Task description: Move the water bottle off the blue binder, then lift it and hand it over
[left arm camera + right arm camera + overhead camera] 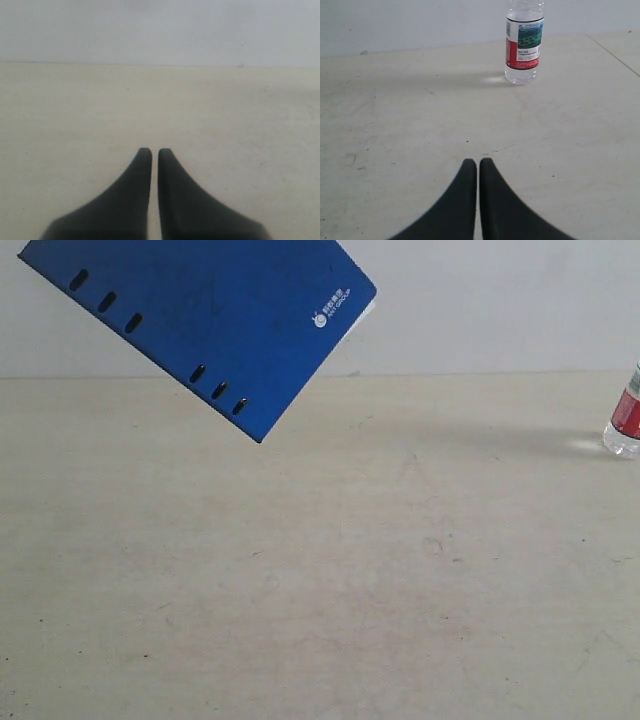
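Above the table [75, 110], left pincer [154, 150] and right pincer [478, 161] forward-pointing (both closed, empty)

The left gripper [154, 150] is sitting closed, its two dark fingers [132, 195] lying side by side with only a thin slit showing between the tips. It is pointing across a pale, lightly speckled table [235, 120] toward a plain grey wall [160, 30].

A pale beige tabletop [320, 570], scuffed and flecked with small dark marks, runs back to a plain grey-white wall [500, 300]. Soft light falls evenly. Near the wall, a thin line [615, 54], perhaps a seam, crosses the surface.
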